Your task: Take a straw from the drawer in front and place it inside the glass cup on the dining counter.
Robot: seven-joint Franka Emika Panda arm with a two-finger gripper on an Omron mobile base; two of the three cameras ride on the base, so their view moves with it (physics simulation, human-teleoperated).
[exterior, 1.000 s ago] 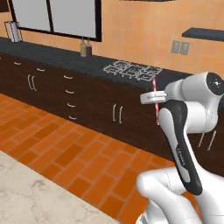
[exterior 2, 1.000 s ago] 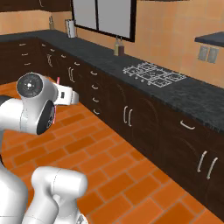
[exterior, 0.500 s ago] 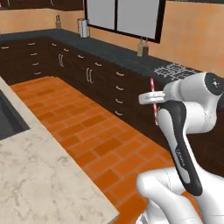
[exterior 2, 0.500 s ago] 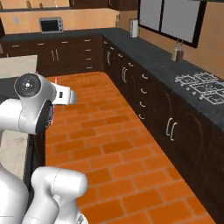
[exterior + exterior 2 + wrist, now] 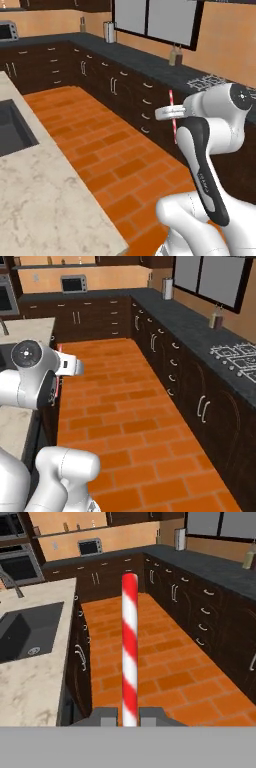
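The gripper [image 5: 129, 716] was closed on the straw [image 5: 129, 647], which stood straight up between the two fingers, red with white stripes. Beside it on the left lay the dining counter [image 5: 35, 677] of beige stone with its dark sink [image 5: 27, 632]. Beyond was the orange brick floor [image 5: 165, 662], and further the dark cabinets [image 5: 210, 617] and a microwave [image 5: 90, 547].

Striped red-and-white straw [image 5: 129, 647] upright between gripper [image 5: 129, 716] fingertips, above brick floor [image 5: 165, 662]. Beige marble tabletop [image 5: 35, 662] with dark sink [image 5: 27, 632] off left; dark cabinet run [image 5: 215, 617] right.
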